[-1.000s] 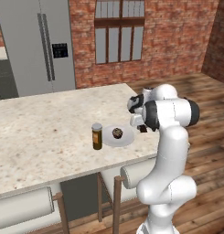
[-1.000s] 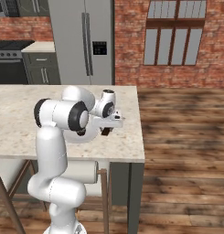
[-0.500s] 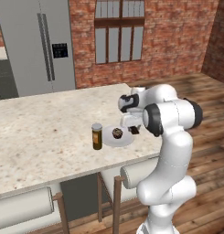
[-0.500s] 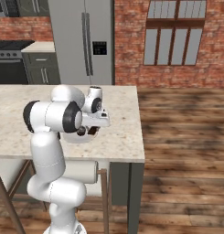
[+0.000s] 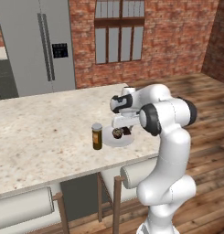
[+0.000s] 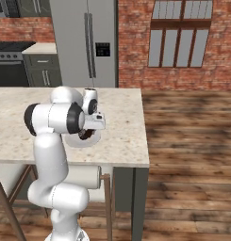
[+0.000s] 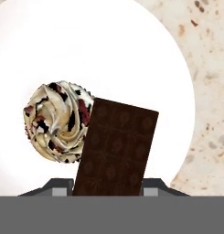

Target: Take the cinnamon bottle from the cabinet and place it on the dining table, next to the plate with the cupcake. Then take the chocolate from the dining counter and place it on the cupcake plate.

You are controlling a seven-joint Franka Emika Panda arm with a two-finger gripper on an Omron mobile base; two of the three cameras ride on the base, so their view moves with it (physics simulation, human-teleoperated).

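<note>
In the hand view my gripper (image 7: pixel 109 185) is shut on the chocolate (image 7: pixel 118 146), a dark rectangular bar. The bar hangs over the white plate (image 7: pixel 109 50), just right of the cupcake (image 7: pixel 56 121) with its swirled cream top. From the left base view the gripper (image 5: pixel 124 130) is low over the plate (image 5: pixel 112 143) and the cupcake (image 5: pixel 117 133) on the dining table (image 5: pixel 40 132). The cinnamon bottle (image 5: pixel 97 136) stands upright just left of the plate. In the right base view the gripper (image 6: pixel 90 133) sits above the plate (image 6: pixel 77 142), partly hidden by the arm.
The plate lies close to the table's near edge (image 5: pixel 77 167), with two padded stools (image 5: pixel 22 208) tucked under it. A steel fridge (image 5: pixel 45 45) and a stove (image 6: pixel 8 61) stand beyond the table. Wooden floor (image 6: pixel 192 141) lies to the right.
The arm has swung left, carrying the chocolate from the table's right end to over the cupcake plate. The bottle and plate have not moved.
</note>
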